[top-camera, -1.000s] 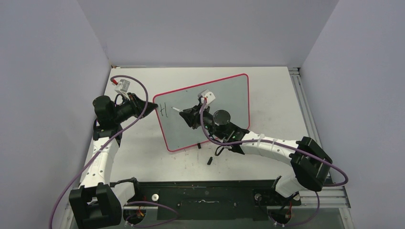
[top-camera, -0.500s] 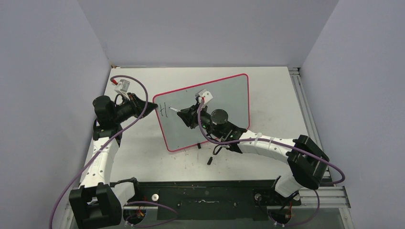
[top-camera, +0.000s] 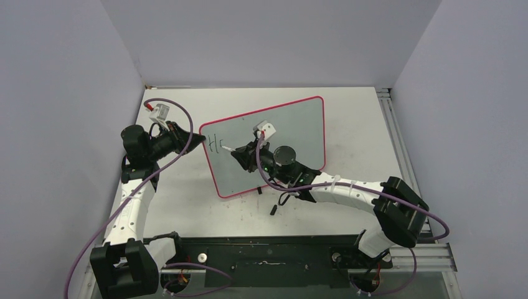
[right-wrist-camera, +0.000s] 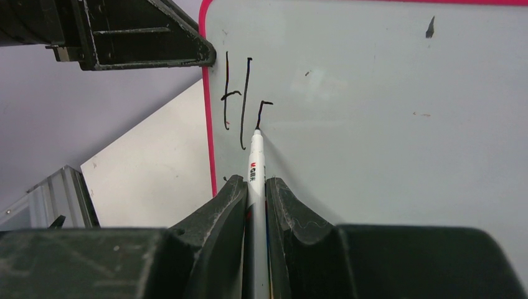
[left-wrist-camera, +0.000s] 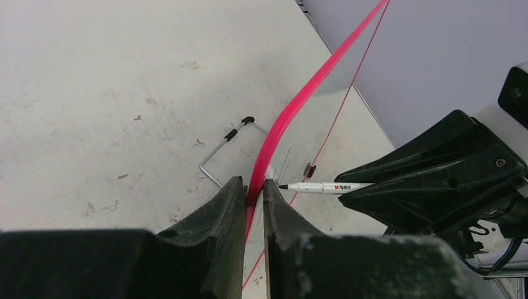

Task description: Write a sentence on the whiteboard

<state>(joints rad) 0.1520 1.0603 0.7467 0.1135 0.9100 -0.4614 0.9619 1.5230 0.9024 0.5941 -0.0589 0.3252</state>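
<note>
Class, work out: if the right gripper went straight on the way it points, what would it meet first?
Most likely the whiteboard: the pen in the right gripper appears to touch it with its tip.

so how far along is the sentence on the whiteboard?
Done: an H near the left edge of the whiteboard. In hand: the right gripper, shut on the pen, has the tip at a short second stroke; the left gripper clamps the red rim. Left: nearly the whole sentence.

One whiteboard (top-camera: 305, 131), one marker pen (right-wrist-camera: 256, 162), two arms, left arm (top-camera: 132, 208), right arm (top-camera: 348, 190); one small black piece (top-camera: 273, 209)
</note>
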